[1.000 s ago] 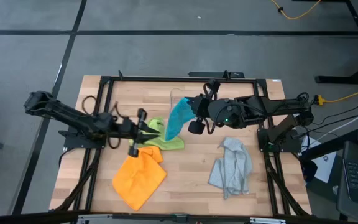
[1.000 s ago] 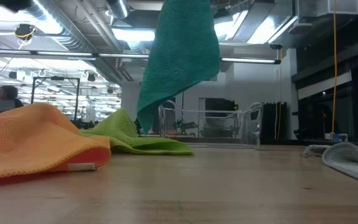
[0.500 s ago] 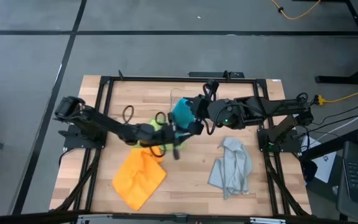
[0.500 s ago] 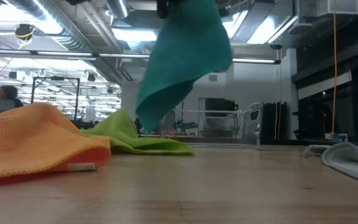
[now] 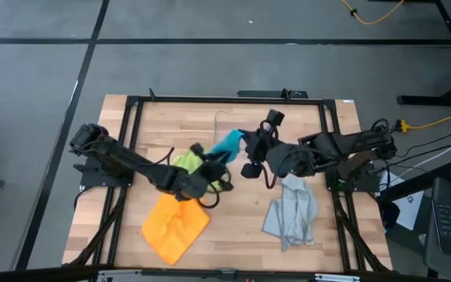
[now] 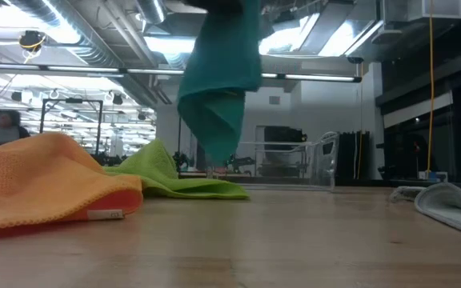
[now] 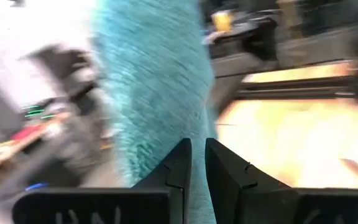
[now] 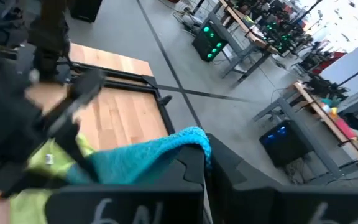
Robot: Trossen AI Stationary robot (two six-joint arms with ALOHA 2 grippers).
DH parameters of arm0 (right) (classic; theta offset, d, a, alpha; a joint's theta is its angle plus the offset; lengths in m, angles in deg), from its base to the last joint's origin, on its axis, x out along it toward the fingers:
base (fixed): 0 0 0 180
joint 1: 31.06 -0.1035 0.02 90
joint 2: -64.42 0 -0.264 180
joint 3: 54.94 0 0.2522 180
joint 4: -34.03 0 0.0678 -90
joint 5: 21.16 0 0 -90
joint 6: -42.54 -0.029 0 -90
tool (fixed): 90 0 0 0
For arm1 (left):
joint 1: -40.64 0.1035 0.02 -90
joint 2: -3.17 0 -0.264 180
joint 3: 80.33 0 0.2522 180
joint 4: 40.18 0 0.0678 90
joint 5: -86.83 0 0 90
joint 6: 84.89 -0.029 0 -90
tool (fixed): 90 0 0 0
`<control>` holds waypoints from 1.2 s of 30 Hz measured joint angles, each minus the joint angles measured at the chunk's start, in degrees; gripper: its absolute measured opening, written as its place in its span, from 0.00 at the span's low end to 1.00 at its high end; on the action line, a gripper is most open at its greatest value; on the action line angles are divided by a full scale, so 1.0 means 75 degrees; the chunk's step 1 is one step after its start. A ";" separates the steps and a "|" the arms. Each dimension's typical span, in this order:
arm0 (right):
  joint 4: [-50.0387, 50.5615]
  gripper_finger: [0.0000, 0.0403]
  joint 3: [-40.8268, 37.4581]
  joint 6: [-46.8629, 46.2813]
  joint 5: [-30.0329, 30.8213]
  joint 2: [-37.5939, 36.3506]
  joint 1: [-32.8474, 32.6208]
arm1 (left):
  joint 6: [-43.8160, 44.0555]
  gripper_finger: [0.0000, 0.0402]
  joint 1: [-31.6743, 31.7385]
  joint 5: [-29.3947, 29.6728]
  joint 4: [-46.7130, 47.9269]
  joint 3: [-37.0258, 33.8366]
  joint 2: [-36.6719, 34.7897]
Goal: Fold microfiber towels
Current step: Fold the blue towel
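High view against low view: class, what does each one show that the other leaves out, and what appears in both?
Only the high view shows the two arms: the left gripper is beside the teal towel and the right gripper pinches it, above the whole table. Only the low view plainly shows the clear plastic bin behind the towels, and that the teal towel hangs clear of the tabletop. Both show the orange towel, the lime green towel and the pale grey-blue towel.

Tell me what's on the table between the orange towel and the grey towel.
Nothing: in the high view, bare wood separates the orange towel from the grey towel. The low view shows the same empty table.
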 joint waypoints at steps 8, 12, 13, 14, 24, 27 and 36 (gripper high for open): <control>0.0256 0.00 0.0000 -0.0355 0.0117 0.0000 -0.0168 | -0.0561 0.10 -0.0744 0.1136 -0.0565 -0.0011 -0.0219; 0.0282 0.00 0.0000 -0.0380 0.0198 0.0000 -0.0081 | -0.0561 0.10 -0.0940 0.0372 -0.1121 0.0007 -0.0308; 0.0283 0.00 0.0000 -0.0382 0.0195 -0.0002 -0.0045 | -0.0563 0.10 -0.0967 0.0361 -0.1153 0.0006 -0.0307; 0.0284 0.00 0.0000 -0.0399 0.0193 0.0000 0.0001 | -0.0562 0.10 -0.0982 0.0352 -0.1188 0.0006 -0.0307; 0.0465 0.00 0.0000 -0.0668 -0.0371 0.0172 0.0575 | -0.0067 0.10 -0.0349 -0.1810 -0.1950 0.0000 -0.0272; 0.0511 0.00 -0.0006 -0.0609 -0.0606 0.0313 0.0671 | -0.0568 0.10 0.0032 -0.1478 -0.2436 -0.0003 -0.0232; 0.0585 0.00 0.0038 -0.0573 -0.0443 0.0347 0.0815 | -0.1622 0.10 0.0364 -0.1129 -0.3535 -0.0003 -0.0237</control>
